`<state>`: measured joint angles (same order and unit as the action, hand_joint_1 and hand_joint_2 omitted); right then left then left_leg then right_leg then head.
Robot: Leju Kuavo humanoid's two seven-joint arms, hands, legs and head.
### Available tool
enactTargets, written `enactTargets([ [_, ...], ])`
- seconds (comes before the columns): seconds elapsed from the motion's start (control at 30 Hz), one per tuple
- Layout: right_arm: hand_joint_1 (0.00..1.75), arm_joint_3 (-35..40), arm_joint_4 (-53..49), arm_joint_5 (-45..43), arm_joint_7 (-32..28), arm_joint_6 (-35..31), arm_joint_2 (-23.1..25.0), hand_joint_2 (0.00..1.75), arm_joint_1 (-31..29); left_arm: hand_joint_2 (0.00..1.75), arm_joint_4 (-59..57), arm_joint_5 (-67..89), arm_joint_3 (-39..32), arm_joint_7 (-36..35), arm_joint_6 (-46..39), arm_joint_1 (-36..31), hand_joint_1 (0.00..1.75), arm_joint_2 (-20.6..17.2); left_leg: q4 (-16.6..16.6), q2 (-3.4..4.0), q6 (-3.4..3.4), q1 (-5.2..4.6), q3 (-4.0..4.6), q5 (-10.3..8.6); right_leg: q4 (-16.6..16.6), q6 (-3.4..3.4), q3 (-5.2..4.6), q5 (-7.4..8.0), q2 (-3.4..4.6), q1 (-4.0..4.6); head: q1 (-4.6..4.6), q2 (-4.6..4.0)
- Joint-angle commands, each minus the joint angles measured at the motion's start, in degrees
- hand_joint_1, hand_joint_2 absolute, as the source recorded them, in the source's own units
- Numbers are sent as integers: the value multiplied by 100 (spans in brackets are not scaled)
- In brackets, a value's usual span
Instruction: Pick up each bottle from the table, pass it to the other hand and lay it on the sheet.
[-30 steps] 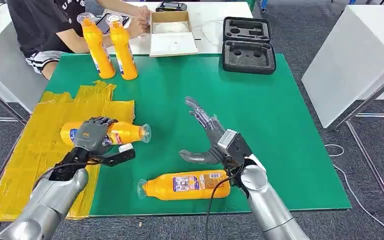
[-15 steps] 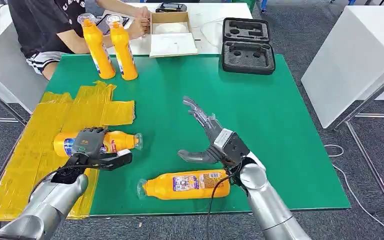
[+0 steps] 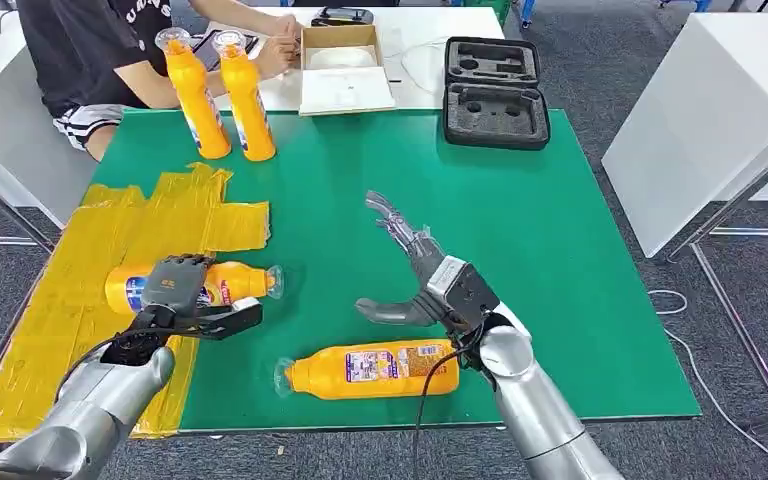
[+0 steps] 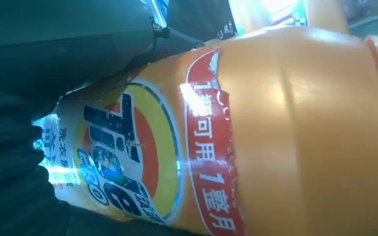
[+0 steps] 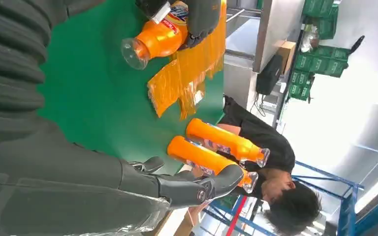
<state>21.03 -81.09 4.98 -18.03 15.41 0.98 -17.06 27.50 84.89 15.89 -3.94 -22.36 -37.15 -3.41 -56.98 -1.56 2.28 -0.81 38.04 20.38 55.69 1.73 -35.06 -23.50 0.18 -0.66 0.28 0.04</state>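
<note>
An orange bottle [image 3: 195, 285] is laid on its side at the edge of the yellow sheet [image 3: 80, 290], its clear cap pointing off the sheet onto the green surface [image 3: 520, 220]. It is gripped across its label by the left hand [image 3: 182, 290]: the dark fingers [image 3: 185, 268] are curled over the top of the bottle and the thumb is reached under it on the near side. In the left wrist view the bottle's label [image 4: 128, 157] is seen pressed close against the hand.

A second bottle [image 3: 370, 371] is laid flat on the green surface, nearer the robot than the held bottle and off the sheet, its cap turned toward the sheet. The right hand [image 3: 422, 283] is held high above the table, not touching the bottle, with fingers [image 3: 392, 222] spread apart and nothing in them.

Two more bottles [image 3: 218, 95] are stood upright at the far corner beyond the sheet, beside a seated person [image 3: 100, 50]. A black foam case [image 3: 495, 92] is set open at the far edge.
</note>
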Motion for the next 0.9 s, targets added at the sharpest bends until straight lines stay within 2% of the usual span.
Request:
enactTargets([
  [0.03, 0, 189, 361, 95, 83, -75, -19, 175, -277, 175, -495, 374, -429, -739, 83, -43, 175, -92, -1, 30, -14, 4, -24, 13, -4, -6, 20, -4, 21, 5, 2, 0],
  [0.1, 0, 200, 403, 118, 102, -92, 4, 175, -303, 175, -492, 446, -531, -878, 135, -56, 175, -101, -8, 48, -27, 8, -44, 28, -1, -12, 39, -13, 31, 10, 0, 0],
  [0.13, 0, 200, 413, 126, 109, -99, 7, 175, -308, 175, -492, 443, -562, -887, 152, -62, 175, -98, 0, 26, -12, 3, -19, 9, -4, -5, 15, -2, 18, 4, 0, 0],
  [0.17, 0, 201, 427, 133, 115, -106, 8, 175, -314, 175, -505, 483, -576, -913, 204, -78, 175, -97, -4, 35, -20, 5, -32, 18, -1, -9, 27, -8, 23, 7, 2, 0],
  [0.23, 0, 205, 441, 136, 117, -111, -5, 175, -317, 175, -526, 390, -703, -724, 286, -85, 175, -54, -5, 37, -21, 7, -33, 20, -2, -9, 29, -9, 24, 9, 2, 0],
  [0.27, 0, 204, 445, 135, 117, -113, -23, 175, -305, 175, -542, 391, -726, -634, 360, -86, 63, -27, -1, 29, -14, 4, -25, 13, -3, -6, 20, -4, 20, 6, 0, 0],
  [0.3, 0, 195, 447, 143, 122, -131, -36, 175, -284, 175, -542, 304, -819, -462, 409, -75, 0, 26, -4, 37, -20, 6, -36, 20, -3, -8, 31, -9, 24, 8, 2, 0],
  [0.63, 0, 128, 490, 244, 172, -226, 12, 175, -226, 175, -303, 448, -843, -301, 891, -104, 0, 202, -1, 24, -19, 6, -45, 17, -7, -7, 42, -11, 9, 7, 0, 0],
  [0.67, 0, 118, 501, 246, 173, -230, 17, 175, -228, 0, -292, 436, -859, -246, 916, -102, 0, 210, -1, 23, -21, 6, -48, 19, -7, -8, 46, -13, 8, 7, 2, 0],
  [0.8, 0, 87, 533, 290, 179, -244, 28, 175, -148, 0, -185, 338, -963, -58, 824, 4, 0, 276, 1, 21, -18, 4, -44, 14, -6, -8, 42, -9, 10, 4, 0, 0],
  [0.9, 0, 47, 590, 374, 107, -315, -11, 175, -22, 0, 55, -167, -1261, 636, 655, 153, 0, 416, 6, 13, -18, 4, -50, 14, -13, -7, 50, -11, 2, 5, 0, 0],
])
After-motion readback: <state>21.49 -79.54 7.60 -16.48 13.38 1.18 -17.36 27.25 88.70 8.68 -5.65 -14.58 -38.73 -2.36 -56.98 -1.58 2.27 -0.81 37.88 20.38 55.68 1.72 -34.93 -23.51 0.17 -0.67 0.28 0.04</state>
